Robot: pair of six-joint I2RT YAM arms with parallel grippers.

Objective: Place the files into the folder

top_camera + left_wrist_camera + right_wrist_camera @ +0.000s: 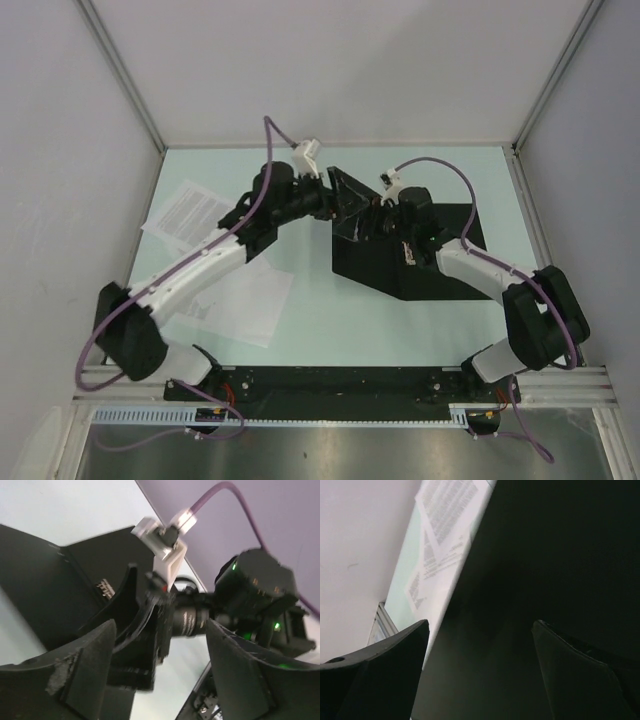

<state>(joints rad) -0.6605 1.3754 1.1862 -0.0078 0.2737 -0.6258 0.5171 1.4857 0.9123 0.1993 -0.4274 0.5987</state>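
Over on the left of the bench [400, 330] lie the files [185, 212]: one printed sheet turned askew near the far-left corner, and a plainer white sheet [245, 300] nearer the front, partly under the left arm. They are loose and flat, well apart from the folder, so none of them has gone in yet.

Moving right, the left pincer [338, 200] reaches toward the middle of the bench, just beside the folder's raised cover [348, 185]. Its own camera shows its fingers [65, 680] standing wide apart with nothing gripped; the other arm's wrist and the black cover fill the gap ahead of them. I judge it is there to steady the cover or take it over.

Next comes the right pincer [375, 215], close against the same cover from the other side. Its jaws are also spread wide, and the cover's black surface [545, 580] sits right in front of them; whether a finger touches it I cannot tell.

The folder [430, 265] lies open right of centre, black inside showing, its left cover tilted up, probably being opened out to lie flat.

As for writing, the files' blocks of text [447, 515] are too small to read, and so is a small pale mark on the cover [105, 587].
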